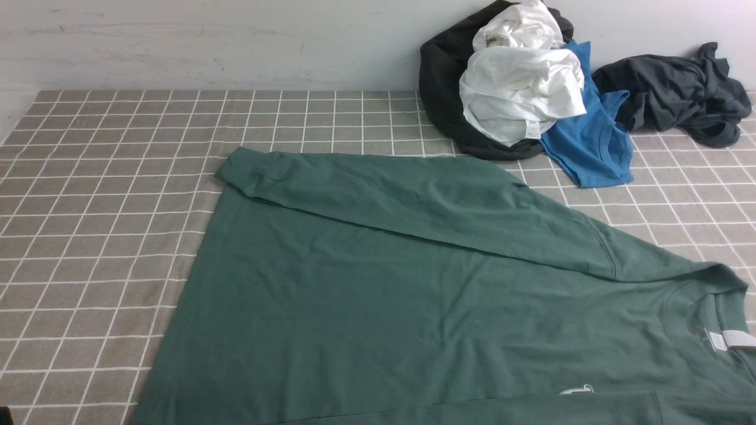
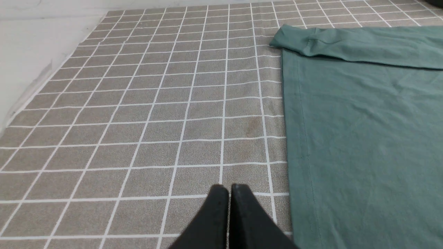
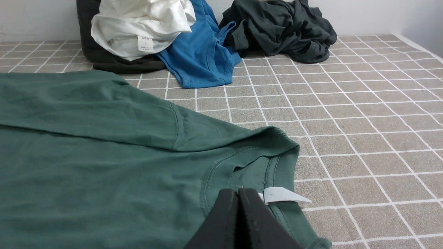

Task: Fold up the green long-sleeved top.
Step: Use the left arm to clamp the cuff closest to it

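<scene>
Frontally, the green long-sleeved top lies flat on the checked cloth, one sleeve folded across its body. Its white neck label and chest print are too small to read. Open cloth runs along its left side.

Left wrist view: the left gripper, tips pressed together, hangs over bare cloth beside the top's straight hem.

Right wrist view: the right gripper, likewise pressed together, hangs over the collar by the neck label. The white garment bears a tag with illegible print.
</scene>
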